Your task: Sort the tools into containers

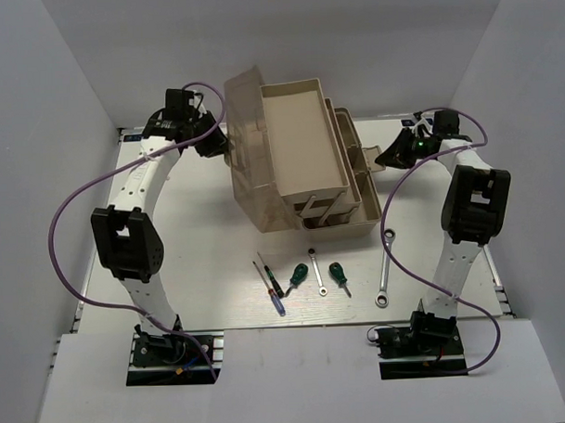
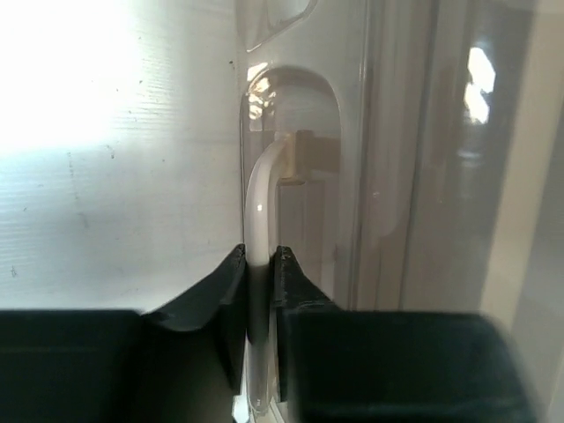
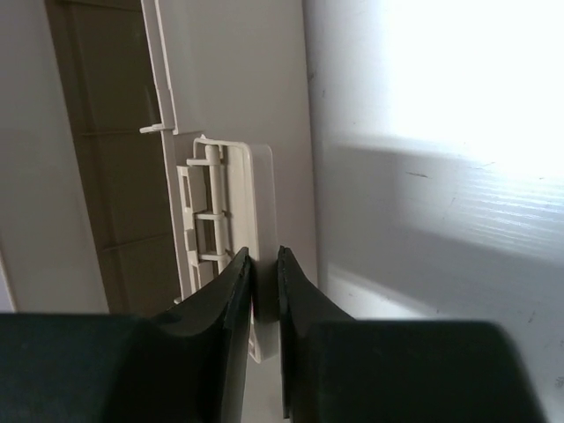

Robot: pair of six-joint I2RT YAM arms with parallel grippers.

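The beige toolbox [image 1: 305, 187] stands open at the back middle, its trays [image 1: 303, 136] fanned out and its translucent brown lid [image 1: 245, 115] tipped up to the left. My left gripper [image 1: 215, 145] is shut on the lid's white handle [image 2: 261, 207], pinched between the fingers [image 2: 286, 273]. My right gripper [image 1: 388, 156] is shut on the toolbox's beige latch flap [image 3: 256, 189] at the right end. On the table in front lie two thin screwdrivers [image 1: 266, 272], one blue-handled [image 1: 278, 300], two green-handled screwdrivers [image 1: 296, 276] [image 1: 339, 275], a small wrench [image 1: 316, 269] and a longer wrench [image 1: 386, 268].
White walls close in on both sides and the back. Purple cables [image 1: 64, 214] loop beside each arm. The arm bases [image 1: 171, 355] sit at the near table edge.
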